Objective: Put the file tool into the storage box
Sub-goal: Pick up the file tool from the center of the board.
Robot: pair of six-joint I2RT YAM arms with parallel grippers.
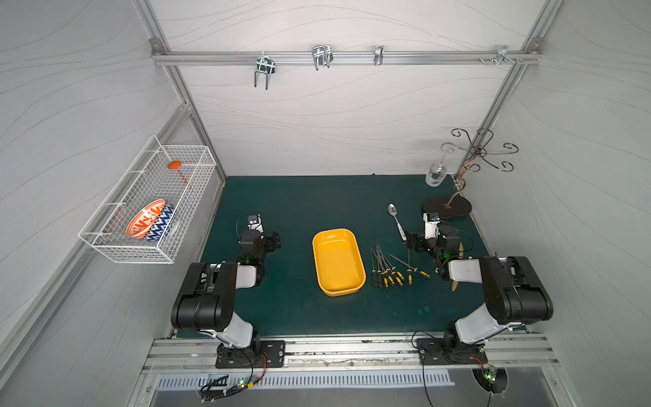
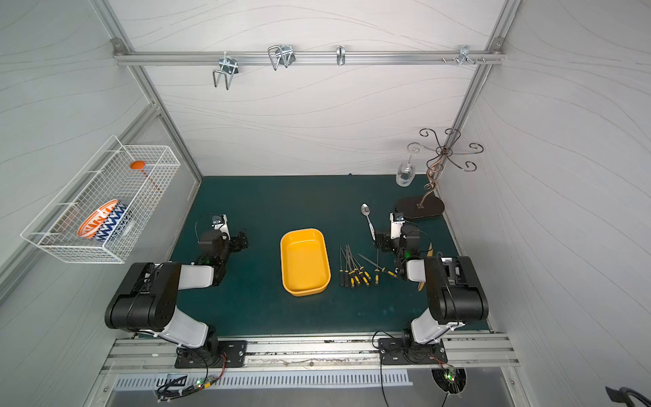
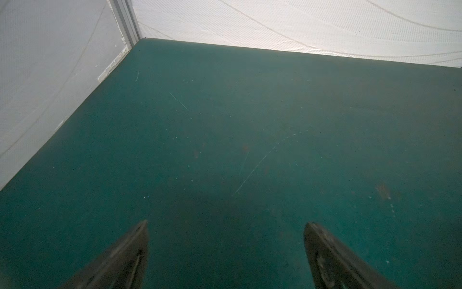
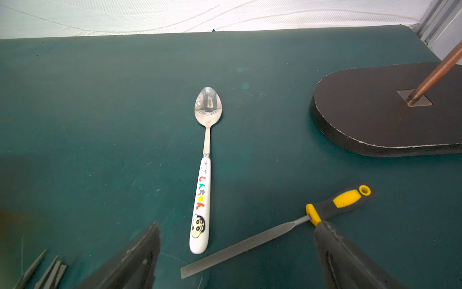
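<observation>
While both gape empty, right hand (image 4: 238, 225) above black-and-yellow-handled flat steel file (image 4: 276, 232), left hand (image 3: 226, 222) above green counter (image 3: 250, 112), shallow yellow plastic box (image 1: 338, 262) between them.

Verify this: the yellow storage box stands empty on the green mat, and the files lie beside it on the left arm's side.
Wrong side. The storage box does stand empty on the green mat, but the files lie beside it on the right arm's side, as both top views show.
</observation>
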